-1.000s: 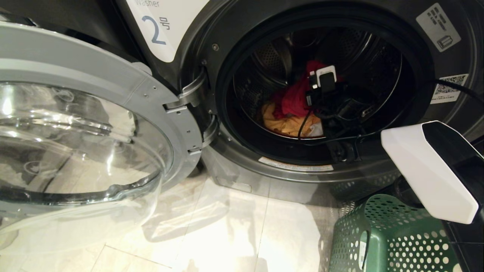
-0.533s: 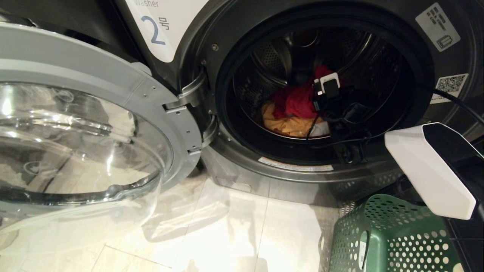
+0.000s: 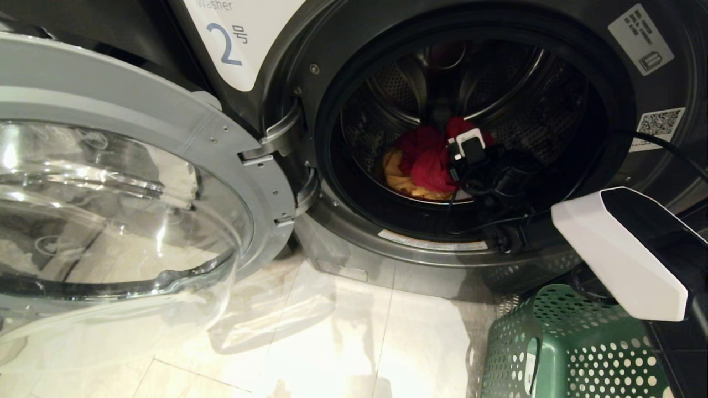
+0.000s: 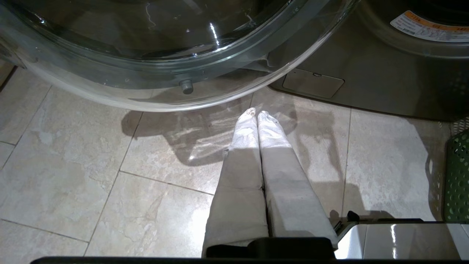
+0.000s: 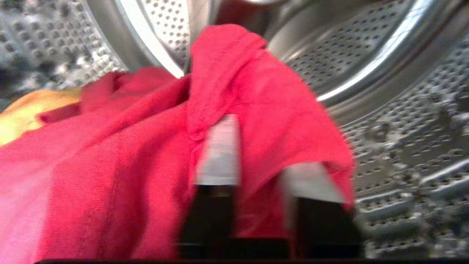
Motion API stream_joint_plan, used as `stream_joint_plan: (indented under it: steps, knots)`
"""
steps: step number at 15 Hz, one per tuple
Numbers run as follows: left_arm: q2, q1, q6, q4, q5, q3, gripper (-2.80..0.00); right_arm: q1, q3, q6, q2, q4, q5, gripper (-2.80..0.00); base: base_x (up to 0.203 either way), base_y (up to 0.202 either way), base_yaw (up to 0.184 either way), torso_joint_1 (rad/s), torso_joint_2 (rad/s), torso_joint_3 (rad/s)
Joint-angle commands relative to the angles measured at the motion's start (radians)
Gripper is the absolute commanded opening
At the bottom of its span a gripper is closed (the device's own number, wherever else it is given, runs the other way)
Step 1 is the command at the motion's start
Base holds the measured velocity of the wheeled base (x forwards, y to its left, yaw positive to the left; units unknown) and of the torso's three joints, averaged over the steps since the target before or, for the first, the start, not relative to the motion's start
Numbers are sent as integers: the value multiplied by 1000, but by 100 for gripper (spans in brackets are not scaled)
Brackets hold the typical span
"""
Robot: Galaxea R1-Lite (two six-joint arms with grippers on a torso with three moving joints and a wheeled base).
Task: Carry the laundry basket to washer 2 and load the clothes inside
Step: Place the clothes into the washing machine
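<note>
Washer 2 [image 3: 608,61] stands with its round door [image 3: 110,193] swung open to the left. Inside the drum lie the clothes: a red garment [image 3: 426,157] on top of a yellow one [image 3: 395,177]. My right gripper [image 3: 454,157] reaches into the drum. Its fingers [image 5: 220,154] stand apart, and the red garment [image 5: 128,146] is draped over their tips and hangs between them. A yellow garment [image 5: 22,113] shows beside the red one. The green laundry basket [image 3: 569,348] sits on the floor at the right, below my right arm. My left gripper [image 4: 256,113] hangs shut over the floor tiles.
The open glass door [image 4: 165,55] fills the space at the left, just above the left gripper. The washer's grey base panel [image 4: 313,82] is straight ahead. A black cable [image 3: 669,146] runs from the right arm across the washer front. The basket's edge [image 4: 458,176] shows beside the left arm.
My right gripper has sunk lower in the drum and its fingers have parted. The red garment has dropped with it onto the yellow one. The left arm has not moved.
</note>
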Motion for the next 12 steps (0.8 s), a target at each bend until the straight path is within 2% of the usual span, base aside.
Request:
stream_joint_plan:
  steps: [1,8,12]
  knots:
    - [2,0,0,0,2,2,-280,8,0,-4,4,-6,-6,0,0,0,0,0,0,0]
    - [2,0,0,0,0,2,-280,34,87,3,-9,-4,-7,0,0,0,0,0,0,0]
    - [2,0,0,0,0,2,-280,47,202,17,-139,-5,-9,0,0,0,0,0,0,0]
